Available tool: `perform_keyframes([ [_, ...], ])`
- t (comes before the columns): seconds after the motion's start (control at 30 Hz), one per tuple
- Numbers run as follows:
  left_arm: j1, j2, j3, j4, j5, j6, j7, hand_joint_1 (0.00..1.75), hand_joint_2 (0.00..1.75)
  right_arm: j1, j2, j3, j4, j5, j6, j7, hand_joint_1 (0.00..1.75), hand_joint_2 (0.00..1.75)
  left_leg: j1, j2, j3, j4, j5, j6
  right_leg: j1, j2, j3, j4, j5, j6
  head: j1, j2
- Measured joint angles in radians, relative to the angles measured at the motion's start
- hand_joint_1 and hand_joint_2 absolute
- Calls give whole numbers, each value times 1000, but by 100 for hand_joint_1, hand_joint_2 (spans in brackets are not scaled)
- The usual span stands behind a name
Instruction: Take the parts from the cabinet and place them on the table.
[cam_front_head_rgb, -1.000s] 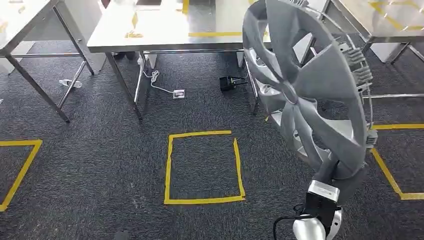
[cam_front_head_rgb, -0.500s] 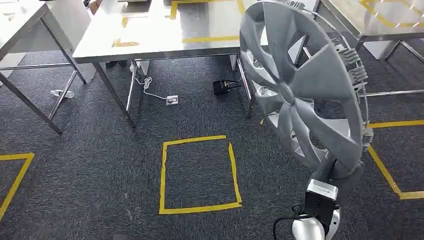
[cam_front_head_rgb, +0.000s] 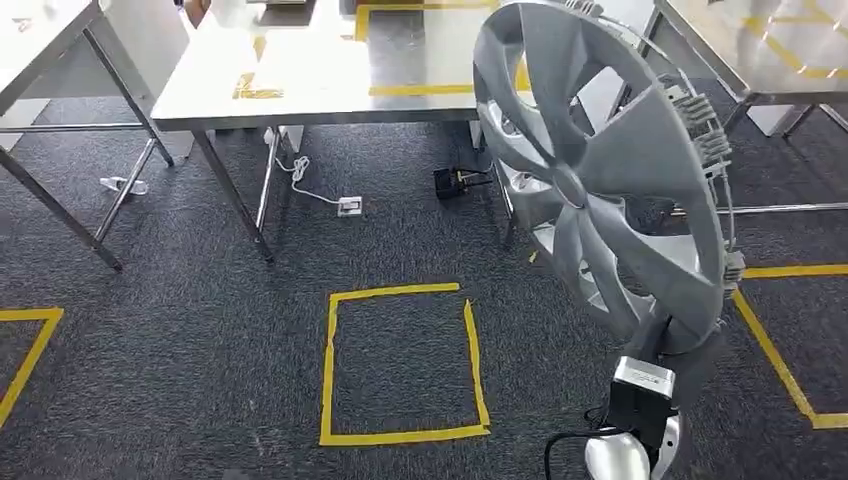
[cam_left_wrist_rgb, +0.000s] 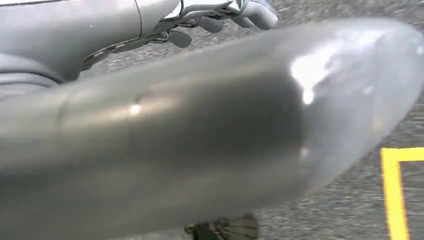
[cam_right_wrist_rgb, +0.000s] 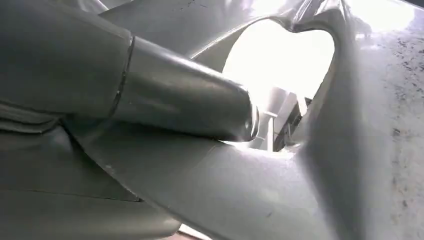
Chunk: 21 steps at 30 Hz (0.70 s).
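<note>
The bench (cam_front_head_rgb: 320, 90) is the landmark. Its steel top lies open toward its near edge, marked with yellow tape lines, and a hand could come down there from above. Between the robot and the bench's right end stands the large silver wheel cover (cam_front_head_rgb: 600, 170), held upright by the right hand (cam_front_head_rgb: 672, 345) at its lower rim; it blocks the way to that end. Under the bench, its legs (cam_front_head_rgb: 232, 195), a white cable with a plug (cam_front_head_rgb: 349, 206) and a small black device (cam_front_head_rgb: 450, 180) crowd the floor. In front of the bench, the carpet around the yellow taped square (cam_front_head_rgb: 400, 362) is open. A second table (cam_front_head_rgb: 40, 40) stands left of the bench, another (cam_front_head_rgb: 760, 50) right of it.
</note>
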Motion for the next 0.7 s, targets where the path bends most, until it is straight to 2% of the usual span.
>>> perform_keyframes([
  [0.03, -1, 0, 0, 0, 1, 0, 0, 0, 0, -1, 0, 0, 1, 0, 0, 0, 175, 0, -2, -4, 5, 1, -10, -8, 7, -2, 3, 4, -45, -9, -2, 0],
  [0.07, -3, 0, 0, 0, 1, 0, 0, 0, 0, 0, 1, 0, 1, -1, 0, 0, 175, 0, -2, 0, 4, -5, -19, -18, 9, 0, 11, 6, -34, -16, -1, 0],
  [0.1, -2, -1, 0, 0, 1, 0, 0, 0, 0, 1, 1, 0, 1, -1, 0, 1, 175, 0, -2, 0, 21, 8, -10, -27, 6, 6, 15, 0, -32, -26, -1, 0],
  [0.13, -3, -1, 0, 0, 1, 0, 0, 0, 0, 1, 1, 0, 1, -1, 0, 1, 175, 0, -2, 0, 22, 9, -3, -33, 7, 5, 24, -2, -36, -34, 1, 0],
  [0.17, -4, -1, 0, 0, 1, 0, 0, 0, 0, 1, 2, 0, 1, -2, 0, 0, 175, 0, -1, 1, 5, 32, -1, -36, 3, 7, 37, -8, -38, -40, -2, 0],
  [0.2, -6, -1, 0, 0, 1, 0, 0, 0, 0, -1, 2, 0, 1, -2, 0, 0, 175, 0, 1, 0, -22, 90, 8, -39, 3, 6, 47, -10, -44, -47, -1, 0],
  [0.23, -7, -1, 0, 0, 1, 0, 0, 0, 0, -1, 2, 0, 1, -1, 0, 0, 175, 0, 1, 0, -72, 167, -3, -42, 3, 6, 55, -12, -52, -53, -6, 0],
  [0.27, -8, -2, 0, 0, 1, 0, 0, 0, 0, -1, 2, 0, 1, -2, 0, 0, 175, 0, 1, 0, -120, 232, -36, -45, 3, 7, 62, -12, -60, -54, -6, 0],
  [0.3, -6, -2, 0, 0, 1, 0, 0, 0, 0, -1, 2, 0, 1, -1, 0, 0, 175, 0, 1, 0, -165, 286, -80, -46, 5, 9, 71, -12, -70, -56, -6, 0],
  [0.33, -4, -2, 0, 0, 1, 0, 0, 0, 0, 0, 2, 0, 1, -1, 0, 0, 175, 0, 0, 0, -196, 311, -113, -44, 6, 11, 83, -12, -80, -57, -7, 0],
  [0.37, -3, -2, 1, 0, 1, 0, 0, 0, 0, 1, 2, 0, 1, -2, 0, 0, 175, 0, 0, 0, -210, 302, -118, -41, 7, 14, 97, -12, -90, -57, -7, 0],
  [0.4, -2, -1, 1, 0, 2, 0, -2, 0, 0, 0, 2, 0, 1, -1, 0, 1, 175, 0, 0, 0, -209, 263, -99, -40, 7, 15, 112, -12, -101, -57, -7, 0],
  [0.43, -2, -1, 1, 0, 3, 0, -7, 0, 0, 0, 2, 0, 1, -1, 0, 1, 175, 0, -2, 0, -196, 197, -50, -35, 8, 16, 129, -12, -114, -56, -8, 0],
  [0.47, -2, -1, 1, 0, 3, 0, -12, 0, 0, 0, 2, 0, 1, 0, 0, 2, 175, 0, -4, 0, -178, 117, 21, -26, 9, 16, 147, -12, -126, -54, -8, 0],
  [0.5, 0, 0, 2, 0, 3, 0, -15, 0, 0, 1, 2, 0, 1, 1, 3, 3, 175, 0, -9, 1, -164, 44, 108, -12, 8, 15, 150, -16, -138, -51, -9, 0],
  [0.53, 1, 1, 4, 0, 3, 1, -16, 0, 0, 0, 2, 1, 2, 2, 7, 3, 175, 0, -17, -2, -170, 21, 118, -10, 13, 21, 167, -8, -151, -44, -10, 0],
  [0.57, 1, 1, 6, 0, 3, 1, -18, 0, 0, 0, 2, 2, 2, 2, 8, 4, 175, 0, -17, -2, -161, 25, 109, -6, 14, 22, 167, -12, -157, -35, -9, 0],
  [0.6, 2, 0, 6, 0, 3, 1, -20, 0, 0, 1, 2, 2, 2, 3, 10, 6, 175, 0, -17, -2, -156, 19, 117, 1, 14, 23, 181, -9, -156, -29, -10, 0],
  [0.63, 1, 0, 6, 0, 3, 1, -21, 0, 0, 2, 2, 2, 2, 3, 11, 7, 175, 0, -15, 0, -156, 14, 111, 7, 14, 23, 181, -8, -149, -24, -8, 0],
  [0.67, -1, -4, 6, 0, 3, 1, -23, 0, 0, 0, 2, 2, 2, 3, 11, 7, 175, 0, -9, -4, -133, 10, 110, 12, 17, 22, 176, 9, -152, -22, -11, 0],
  [0.7, -2, -3, 7, 0, 3, 1, -23, 0, 0, -1, 2, 2, 2, 3, 11, 8, 175, 0, -8, -4, -123, 7, 102, 18, 14, 18, 152, 53, -148, -14, -6, 0],
])
